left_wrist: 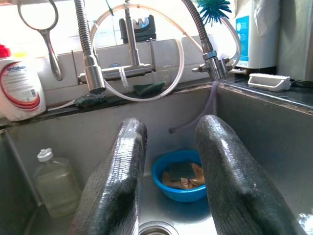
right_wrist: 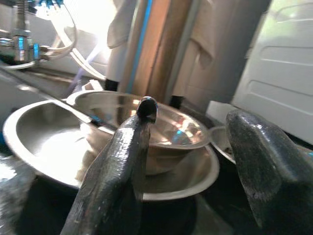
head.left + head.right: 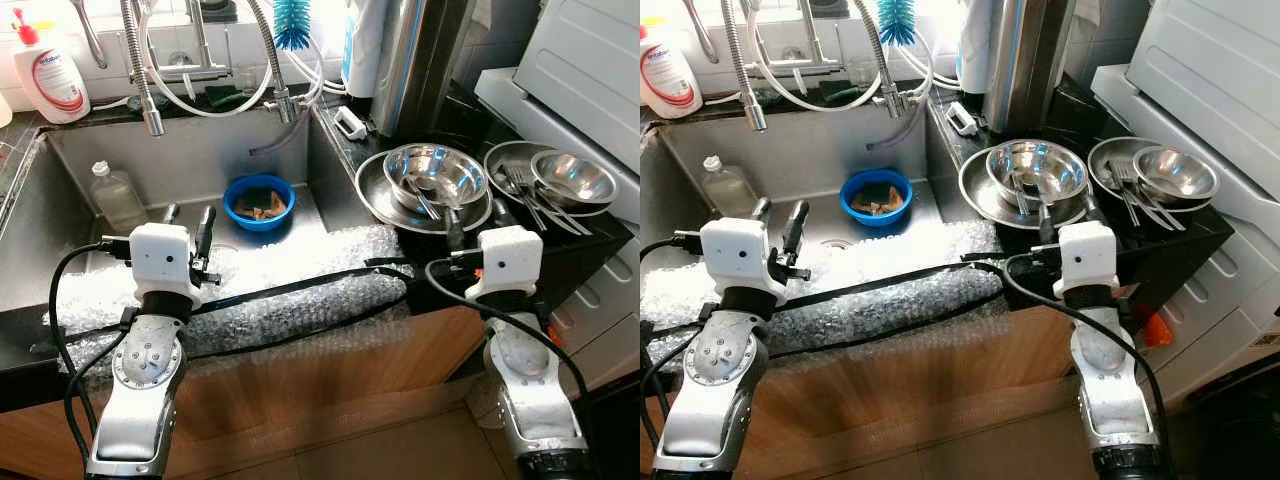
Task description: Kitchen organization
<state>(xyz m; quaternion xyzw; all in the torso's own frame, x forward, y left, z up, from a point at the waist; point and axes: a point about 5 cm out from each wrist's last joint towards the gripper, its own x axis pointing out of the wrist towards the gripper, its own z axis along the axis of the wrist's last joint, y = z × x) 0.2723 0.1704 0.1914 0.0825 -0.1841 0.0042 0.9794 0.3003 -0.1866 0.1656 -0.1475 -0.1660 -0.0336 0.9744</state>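
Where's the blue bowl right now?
The blue bowl sits in the sink, at its back right corner below the faucet, ahead of the left claw.

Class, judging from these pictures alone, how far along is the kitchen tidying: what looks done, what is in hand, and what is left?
Done: little that shows. Steel bowls with cutlery sit stacked on the counter; a blue bowl and a bottle lie in the sink.
In hand: nothing. The left gripper hovers open over the sink; the right gripper is open facing the steel bowls.
Left: nearly everything.
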